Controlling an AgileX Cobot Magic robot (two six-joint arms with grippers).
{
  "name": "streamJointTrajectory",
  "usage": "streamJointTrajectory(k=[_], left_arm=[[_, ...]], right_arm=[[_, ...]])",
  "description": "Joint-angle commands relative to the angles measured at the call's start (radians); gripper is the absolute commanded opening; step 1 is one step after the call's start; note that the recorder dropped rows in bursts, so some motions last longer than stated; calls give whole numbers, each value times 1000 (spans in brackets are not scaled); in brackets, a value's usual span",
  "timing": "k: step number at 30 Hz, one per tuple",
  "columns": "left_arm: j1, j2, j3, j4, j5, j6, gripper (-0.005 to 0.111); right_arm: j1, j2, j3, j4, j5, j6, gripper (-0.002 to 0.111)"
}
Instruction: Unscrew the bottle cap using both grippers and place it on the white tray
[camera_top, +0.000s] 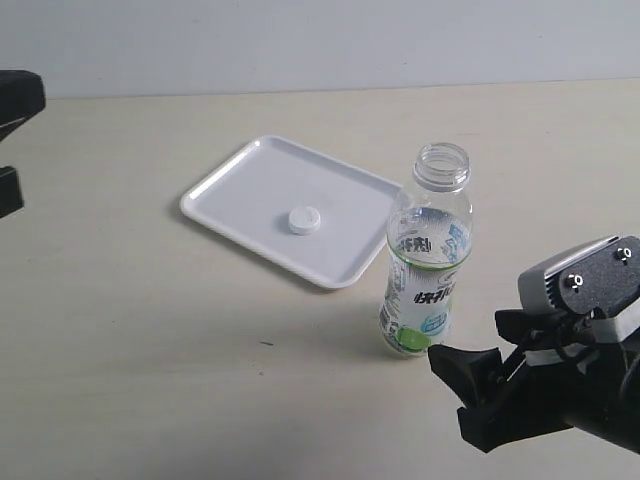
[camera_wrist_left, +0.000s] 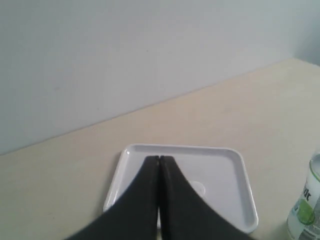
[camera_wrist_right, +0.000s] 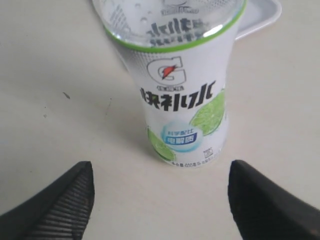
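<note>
bottle cap (camera_wrist_left: 199, 189) half hidden behind fingers (camera_wrist_left: 144, 202), bottle (camera_wrist_left: 307, 212) edge-cropped

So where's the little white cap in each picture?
Exterior view: the bottle cap lies in the middle of the white tray, left of the bottle.
Left wrist view: faint round spot on the tray, just beside the shut left hand.
Right wrist view: not in it.
Shared landmark: the white tray, seen in all three.
</note>
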Motion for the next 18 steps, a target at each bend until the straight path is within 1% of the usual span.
streamJointTrajectory(k=[1, 5, 9, 15, 18], left_arm=[[4, -152, 73, -16, -5, -11, 0], [4, -286, 148, -18, -51, -22, 0], [4, -390, 214, -18, -82, -45, 0], [4, -504, 287, -18, -135, -55, 0], [4, -549, 313, -8, -128, -48, 0]], right_arm=[[-3, 2, 4, -6, -35, -26, 70], [-3, 2, 4, -6, -40, -29, 66], [-3, 2, 4, -6, -51, -33, 66], [-3, 2, 4, -6, -47, -33, 66], [-3, -3, 4, -6, -31, -33, 66]])
